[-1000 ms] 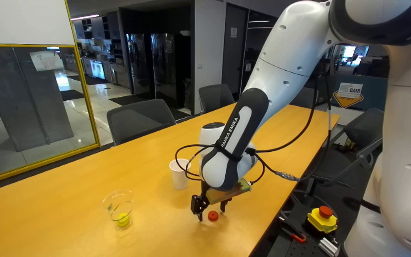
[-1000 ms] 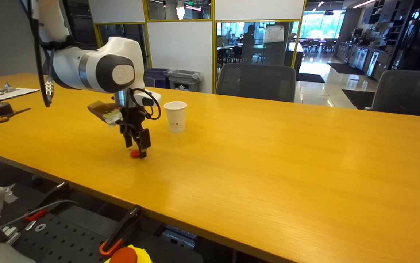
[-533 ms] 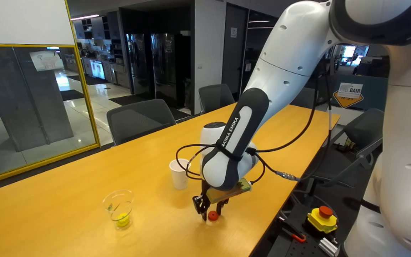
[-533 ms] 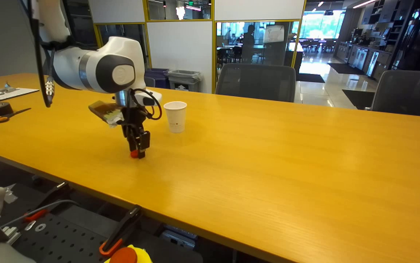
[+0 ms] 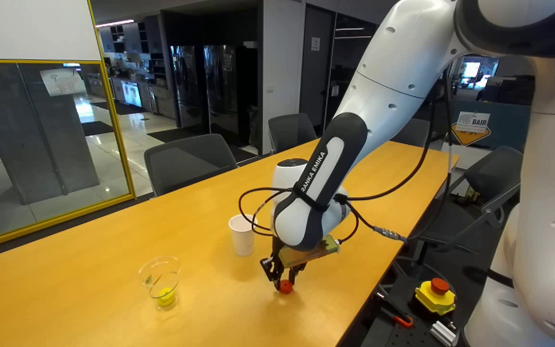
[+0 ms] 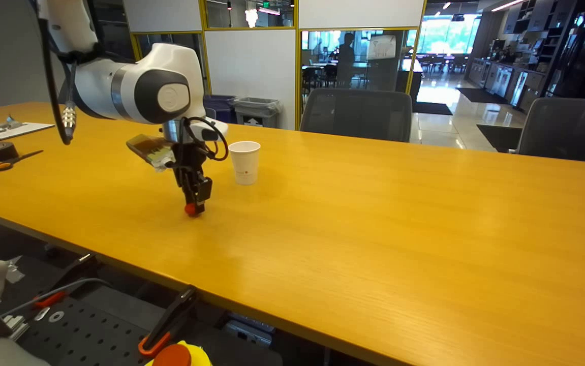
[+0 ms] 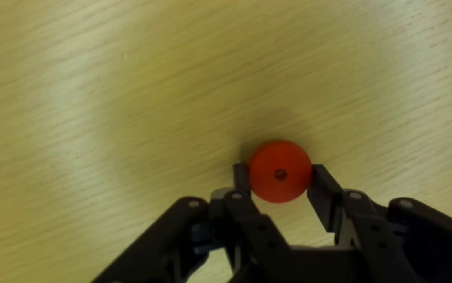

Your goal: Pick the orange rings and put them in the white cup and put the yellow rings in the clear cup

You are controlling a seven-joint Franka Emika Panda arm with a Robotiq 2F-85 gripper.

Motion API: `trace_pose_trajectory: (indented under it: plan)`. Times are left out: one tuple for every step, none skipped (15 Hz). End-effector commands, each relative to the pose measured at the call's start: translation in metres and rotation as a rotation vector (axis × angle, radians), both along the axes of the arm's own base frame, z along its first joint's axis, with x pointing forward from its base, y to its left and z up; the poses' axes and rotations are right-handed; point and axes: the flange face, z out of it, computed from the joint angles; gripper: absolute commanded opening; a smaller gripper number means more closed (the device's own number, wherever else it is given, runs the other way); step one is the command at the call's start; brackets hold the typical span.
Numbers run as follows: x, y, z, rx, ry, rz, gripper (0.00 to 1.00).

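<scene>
Gripper point(image 5: 284, 285) drawn in narrow and holding one orange ring point(image 7: 280, 159): in the wrist view the fingers point(image 7: 242, 179) touch its 9 and 3 o'clock edges, flat face and centre hole toward the camera. Round piece, no long axis, so wrist turn should matter little. Cannot tell whether it clears the table point(image 5: 209, 313).

Governing relation: in an exterior view the white cup point(image 5: 243, 239) stands upright, near, between 10 and 11 o'clock of the held ring; in an exterior view the white cup point(image 6: 245, 166) reads about 2 o'clock. Its contents are hidden. Clear cup point(image 5: 156, 275), well apart at 9 o'clock, appears to hold yellow rings point(image 5: 166, 297) at its base, number unclear; wrong target here.

Judged next: raise above the white cup's mouth, carry across, centre, release. Risk: clipping the near edge if lift is short.
</scene>
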Motion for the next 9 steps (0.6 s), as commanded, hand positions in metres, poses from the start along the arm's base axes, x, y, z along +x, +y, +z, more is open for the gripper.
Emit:
trace_pose_trajectory:
  plan:
    - [0.022, -0.007, 0.043, -0.013, -0.056, 0.008, 0.17]
    - [0.032, -0.009, 0.056, -0.021, -0.071, 0.013, 0.17]
    - [0.042, -0.010, 0.067, -0.029, -0.084, 0.018, 0.17]
    - [0.055, -0.011, 0.080, -0.040, -0.094, 0.028, 0.17]
    - [0.067, -0.011, 0.092, -0.049, -0.104, 0.039, 0.17]
    - [0.079, -0.011, 0.103, -0.056, -0.113, 0.049, 0.17]
    - [0.091, -0.010, 0.113, -0.061, -0.119, 0.058, 0.17]
    - [0.103, -0.009, 0.122, -0.065, -0.125, 0.067, 0.17]
    - [0.113, -0.008, 0.129, -0.071, -0.131, 0.073, 0.17]
